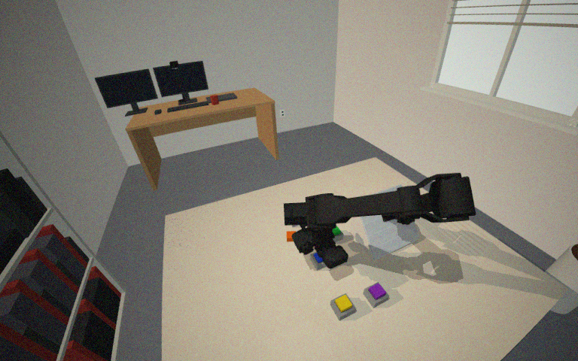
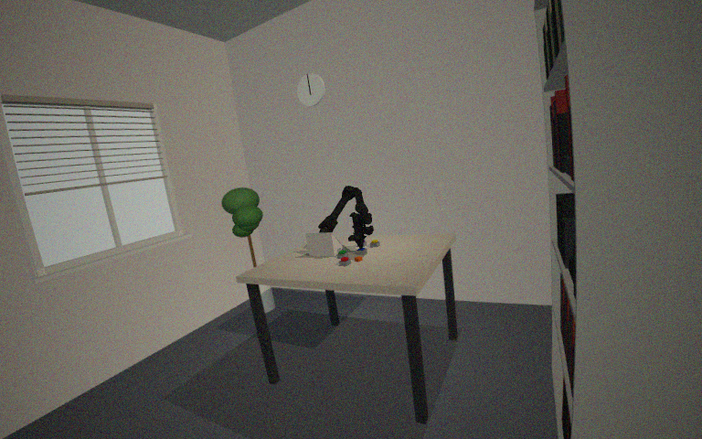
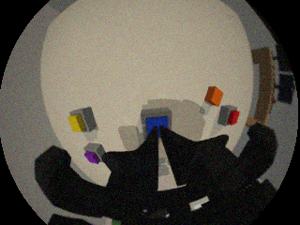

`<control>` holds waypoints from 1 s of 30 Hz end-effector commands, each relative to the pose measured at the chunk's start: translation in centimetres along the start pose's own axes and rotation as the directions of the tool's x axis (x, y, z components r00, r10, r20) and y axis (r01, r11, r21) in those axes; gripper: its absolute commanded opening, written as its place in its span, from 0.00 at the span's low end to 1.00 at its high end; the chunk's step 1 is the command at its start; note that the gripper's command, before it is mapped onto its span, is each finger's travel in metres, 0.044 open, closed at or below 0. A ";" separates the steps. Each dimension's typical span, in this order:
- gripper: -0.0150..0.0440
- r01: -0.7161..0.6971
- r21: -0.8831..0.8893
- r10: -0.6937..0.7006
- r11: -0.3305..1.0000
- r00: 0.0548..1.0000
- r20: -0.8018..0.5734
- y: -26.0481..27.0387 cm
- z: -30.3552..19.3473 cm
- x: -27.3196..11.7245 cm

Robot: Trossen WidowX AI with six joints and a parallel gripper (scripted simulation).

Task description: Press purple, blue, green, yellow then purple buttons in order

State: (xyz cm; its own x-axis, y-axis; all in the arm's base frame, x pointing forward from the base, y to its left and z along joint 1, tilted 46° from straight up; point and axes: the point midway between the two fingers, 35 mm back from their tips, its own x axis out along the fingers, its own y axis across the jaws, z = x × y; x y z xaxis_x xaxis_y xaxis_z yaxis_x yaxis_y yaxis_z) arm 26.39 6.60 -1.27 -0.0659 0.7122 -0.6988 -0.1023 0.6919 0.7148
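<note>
My gripper (image 2: 360,247) (image 3: 157,127) is shut and empty, pointing down, with its tips at the blue button (image 1: 317,258) (image 3: 156,122). The tips overlap the blue cap in the wrist view; whether the cap is pushed down cannot be told. The green button (image 1: 337,230) (image 2: 342,252) is partly behind the arm in the top view. The yellow button (image 1: 343,302) (image 2: 375,241) (image 3: 77,123) and the purple button (image 1: 377,291) (image 3: 92,157) stand side by side, away from the gripper, their caps raised.
A red button (image 2: 345,259) (image 3: 233,117) and an orange block (image 1: 290,236) (image 2: 357,259) (image 3: 214,96) are on the far side of the blue button from the yellow one. A pale box-like panel (image 1: 379,236) (image 2: 321,244) stands near the green button, below the arm.
</note>
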 end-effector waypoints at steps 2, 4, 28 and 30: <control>0.29 0.000 0.001 0.000 1.000 1.000 0.000 0.0 0.0 -0.3; 0.29 -0.002 0.005 0.002 1.000 1.000 0.000 0.0 0.0 -2.2; 0.29 0.003 0.010 -0.003 1.000 1.000 -0.004 -7.3 -9.6 -9.5; 0.29 0.003 0.010 -0.003 1.000 1.000 -0.004 -7.3 -9.6 -9.5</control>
State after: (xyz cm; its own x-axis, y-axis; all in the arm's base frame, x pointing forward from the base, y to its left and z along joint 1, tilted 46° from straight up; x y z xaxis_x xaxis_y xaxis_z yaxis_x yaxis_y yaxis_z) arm 18.63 -6.19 0.07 -0.0661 0.7152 -0.6957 -0.0680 0.6924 0.7183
